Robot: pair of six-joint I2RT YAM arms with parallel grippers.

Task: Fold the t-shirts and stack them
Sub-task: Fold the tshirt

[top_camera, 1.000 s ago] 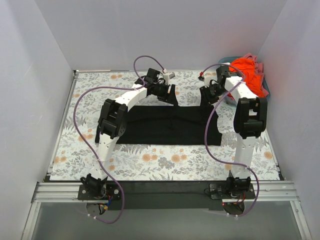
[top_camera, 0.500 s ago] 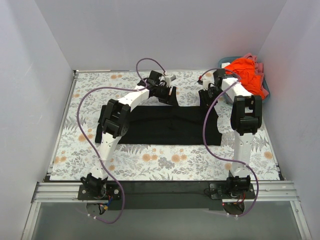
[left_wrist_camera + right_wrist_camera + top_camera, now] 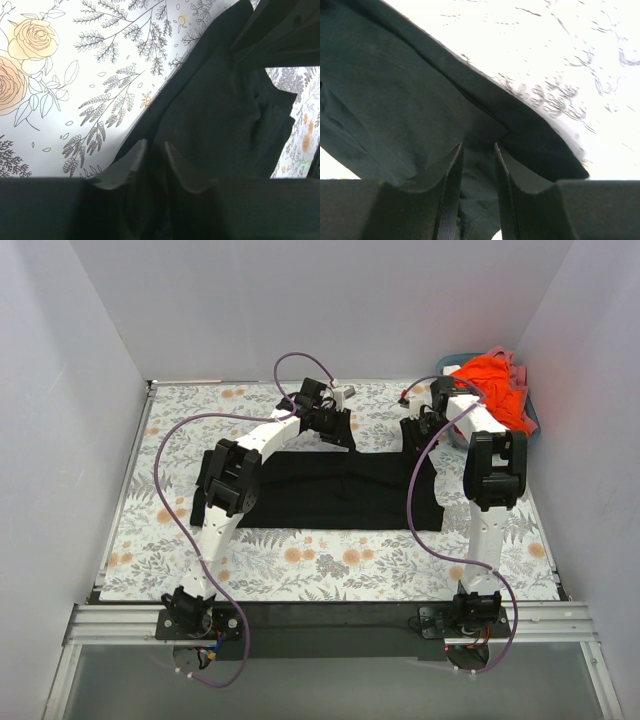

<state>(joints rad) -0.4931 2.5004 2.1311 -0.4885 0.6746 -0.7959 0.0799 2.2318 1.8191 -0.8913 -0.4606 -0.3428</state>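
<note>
The black shirt [image 3: 340,490] is lying flat across the tabletop [image 3: 330,565]. The left jaws are pinching its far edge, nearly shut, likely getting ready to fold it forward. The right jaws are part open around that edge. How much cloth the left jaws are holding is too dark to tell. The orange shirt [image 3: 497,380] is sitting in the basket [image 3: 537,426], partly hidden by the right arm [image 3: 492,475].
</note>
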